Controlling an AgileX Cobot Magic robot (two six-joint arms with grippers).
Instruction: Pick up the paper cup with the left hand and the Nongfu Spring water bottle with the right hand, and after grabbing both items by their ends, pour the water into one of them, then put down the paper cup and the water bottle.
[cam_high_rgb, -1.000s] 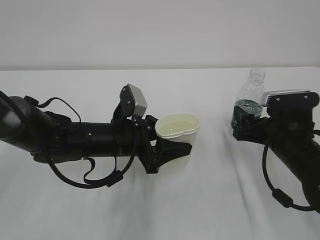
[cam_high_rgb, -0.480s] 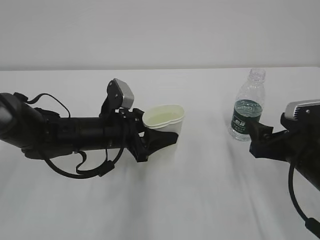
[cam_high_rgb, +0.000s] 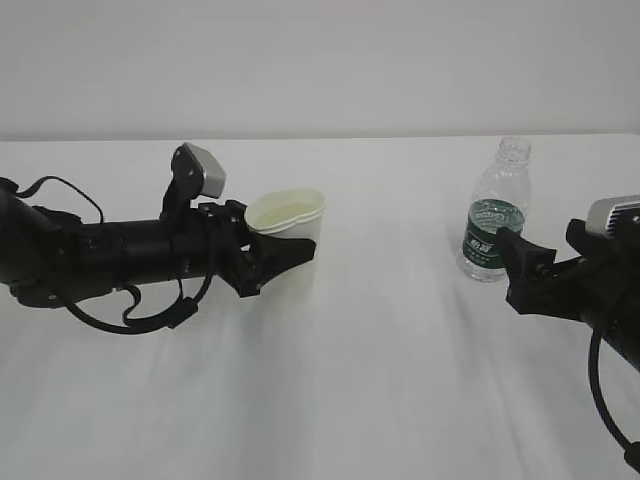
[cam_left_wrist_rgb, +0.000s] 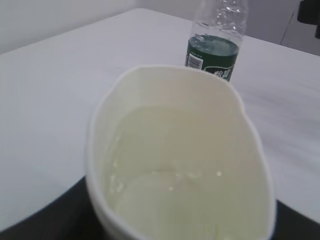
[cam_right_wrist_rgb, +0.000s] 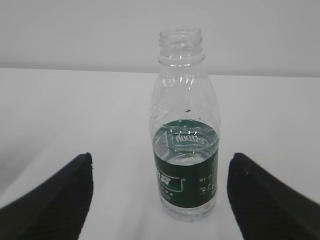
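The white paper cup is clamped in my left gripper, which is part open around its wall and squeezes the rim into an oval. I cannot tell whether its base touches the table. In the left wrist view the cup fills the frame with water inside, and a dark finger shows beside it. The C'estbon water bottle stands upright and uncapped at the right, a little water at label height. My right gripper is open, just short of the bottle, fingers spread wide and apart from it.
A white table carries everything, with a plain pale wall behind its far edge. The left arm lies low and nearly level over the table's left side. The right arm enters from the right edge.
My left arm has carried the cup leftward. My right gripper has drawn back from the bottle, which now stands free on the table.
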